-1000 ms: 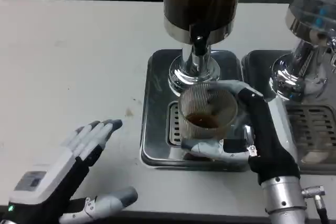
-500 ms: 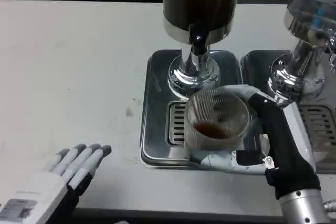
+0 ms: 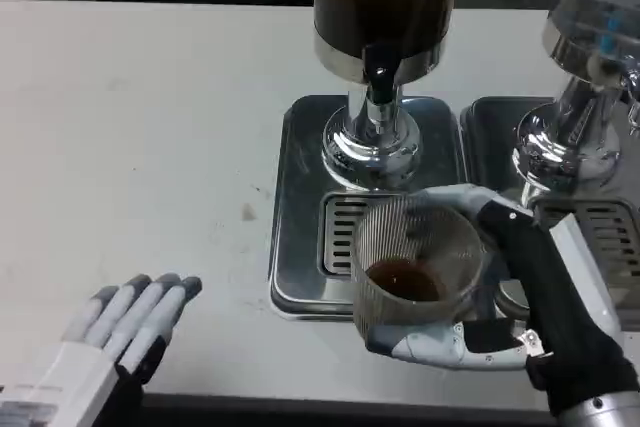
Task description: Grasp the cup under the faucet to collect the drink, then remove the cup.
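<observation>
A clear ribbed cup (image 3: 410, 267) with a little brown drink in its bottom is gripped by my right hand (image 3: 500, 292), fingers behind it and thumb in front. The cup sits over the front edge of the steel drip tray (image 3: 300, 197), well forward of the black faucet (image 3: 378, 77) on the dark drink dispenser (image 3: 385, 7). My left hand (image 3: 110, 347) hovers near the table's front left, fingers apart and holding nothing.
A second dispenser (image 3: 590, 57) on its own steel tray (image 3: 600, 237) stands at the right, close beside my right forearm. The white table (image 3: 140, 127) spreads out to the left.
My right hand has drawn the cup out from under the faucet toward the tray's front edge. My left hand has pulled back toward the near left corner.
</observation>
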You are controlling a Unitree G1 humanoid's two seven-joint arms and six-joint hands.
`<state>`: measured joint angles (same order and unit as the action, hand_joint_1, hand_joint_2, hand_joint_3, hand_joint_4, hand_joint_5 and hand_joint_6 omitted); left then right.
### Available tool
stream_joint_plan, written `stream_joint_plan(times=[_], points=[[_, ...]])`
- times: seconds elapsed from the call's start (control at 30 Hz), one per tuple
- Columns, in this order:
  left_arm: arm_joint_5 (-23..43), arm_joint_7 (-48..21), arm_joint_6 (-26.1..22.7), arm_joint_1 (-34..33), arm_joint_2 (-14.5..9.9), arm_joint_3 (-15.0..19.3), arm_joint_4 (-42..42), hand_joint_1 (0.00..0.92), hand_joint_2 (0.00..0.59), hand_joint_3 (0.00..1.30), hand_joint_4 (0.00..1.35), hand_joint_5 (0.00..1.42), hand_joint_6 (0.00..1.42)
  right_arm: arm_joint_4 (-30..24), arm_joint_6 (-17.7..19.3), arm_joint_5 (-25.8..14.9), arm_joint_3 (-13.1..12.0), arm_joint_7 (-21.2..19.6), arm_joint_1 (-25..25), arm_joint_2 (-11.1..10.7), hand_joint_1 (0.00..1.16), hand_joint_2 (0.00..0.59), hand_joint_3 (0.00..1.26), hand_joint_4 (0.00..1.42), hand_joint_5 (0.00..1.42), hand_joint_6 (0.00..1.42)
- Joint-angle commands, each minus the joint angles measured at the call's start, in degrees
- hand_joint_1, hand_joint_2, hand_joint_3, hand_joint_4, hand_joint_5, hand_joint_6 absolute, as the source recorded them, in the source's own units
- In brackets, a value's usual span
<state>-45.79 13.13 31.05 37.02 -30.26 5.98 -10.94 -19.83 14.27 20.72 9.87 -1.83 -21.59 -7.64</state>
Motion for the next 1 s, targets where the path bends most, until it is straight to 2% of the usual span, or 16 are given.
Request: stream_joint_plan(times=[0.03, 0.47, 1.0], points=[[-2.2, 3.6, 0.4, 0.1, 1.5, -0.3, -2.8, 0.0, 0.111, 0.0, 0.0, 0.0, 0.0, -3.4, 0.8, -2.0, -1.0, 0.6, -0.8, -0.2, 1.07, 0.073, 0.83, 0.87, 0.99, 1.33], [-3.4, 3.3, -0.9, 0.2, 2.3, -1.1, -4.4, 0.0, 0.113, 0.0, 0.0, 0.0, 0.0, -4.3, 0.2, -3.3, -1.9, 2.7, -1.4, -0.3, 1.07, 0.072, 0.84, 0.87, 0.99, 1.34], [-3.5, 3.8, -1.7, -0.3, 2.8, -2.2, -3.5, 0.0, 0.114, 0.0, 0.0, 0.0, 0.0, -3.5, 0.5, -3.4, -2.1, 2.4, -1.4, 0.5, 1.06, 0.072, 0.84, 0.87, 0.99, 1.33]])
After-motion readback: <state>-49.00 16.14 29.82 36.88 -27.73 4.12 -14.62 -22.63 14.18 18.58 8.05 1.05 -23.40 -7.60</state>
